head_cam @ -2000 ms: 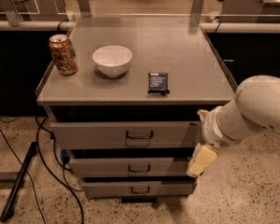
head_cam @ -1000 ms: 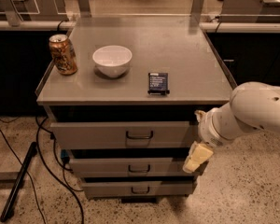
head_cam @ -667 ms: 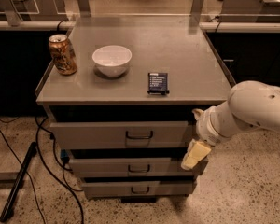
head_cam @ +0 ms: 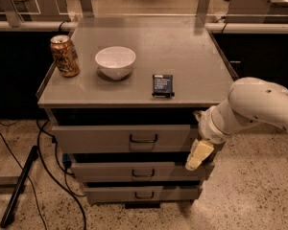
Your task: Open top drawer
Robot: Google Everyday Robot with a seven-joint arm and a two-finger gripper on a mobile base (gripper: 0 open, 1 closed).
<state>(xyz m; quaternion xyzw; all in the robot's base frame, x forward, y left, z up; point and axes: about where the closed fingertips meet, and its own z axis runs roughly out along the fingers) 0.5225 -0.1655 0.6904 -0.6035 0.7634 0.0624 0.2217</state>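
The top drawer is the widest grey front of three, under the cabinet's top, with a small dark loop handle at its centre. It stands slightly out from the cabinet. My gripper hangs from the white arm at the right end of the drawers, its cream fingers pointing down-left over the gap between the top and middle drawer. It is to the right of the handle and not touching it.
On the cabinet top stand a drink can at the left, a white bowl and a small dark box. Two narrower drawers lie below. Cables and a dark pole lie on the floor at the left.
The arm and gripper have moved steadily left, from beside the cabinet's right edge to in front of the drawers' right end. The drawers have not moved.
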